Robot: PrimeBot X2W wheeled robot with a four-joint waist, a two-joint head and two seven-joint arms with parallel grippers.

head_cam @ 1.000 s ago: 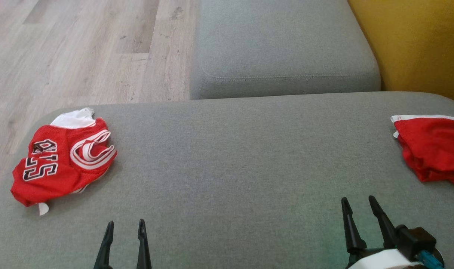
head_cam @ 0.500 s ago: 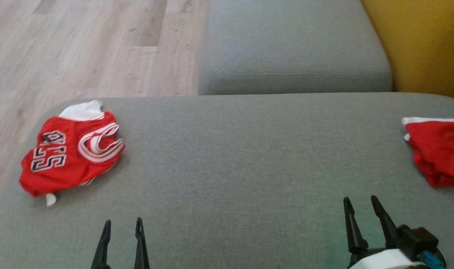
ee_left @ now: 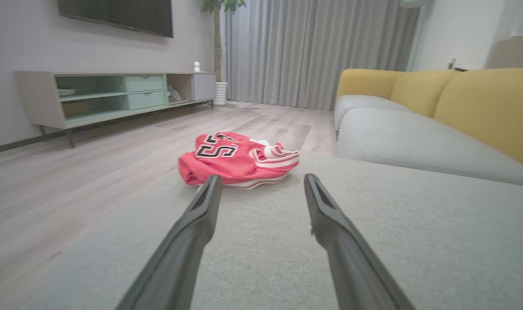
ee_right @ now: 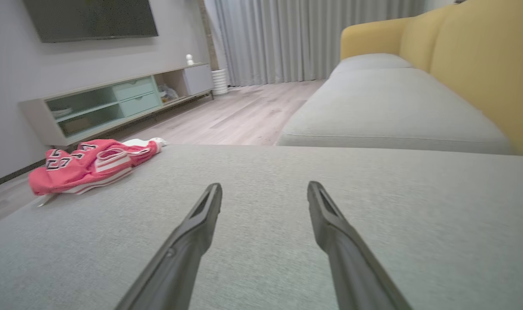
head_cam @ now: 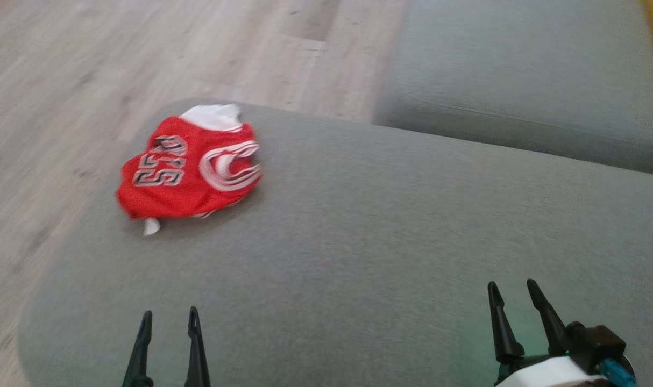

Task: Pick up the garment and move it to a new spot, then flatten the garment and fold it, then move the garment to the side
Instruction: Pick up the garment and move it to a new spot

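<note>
Head view, smeared: the red garment [head_cam: 189, 172] lies crumpled at the far left corner of the grey cushion [head_cam: 359, 242], close to the cushion's edge above the floor [head_cam: 63, 80]. My left pincer [head_cam: 169, 312] and right pincer [head_cam: 511, 283] hover over the cushion's near side, both parted and holding nothing, well apart from the cloth. Risks, in my judgement: a sideways nudge slides the garment off the cushion; a shallow pinch catches one layer or only the striped trim [head_cam: 229, 166]; aiming through blur misses.
</note>
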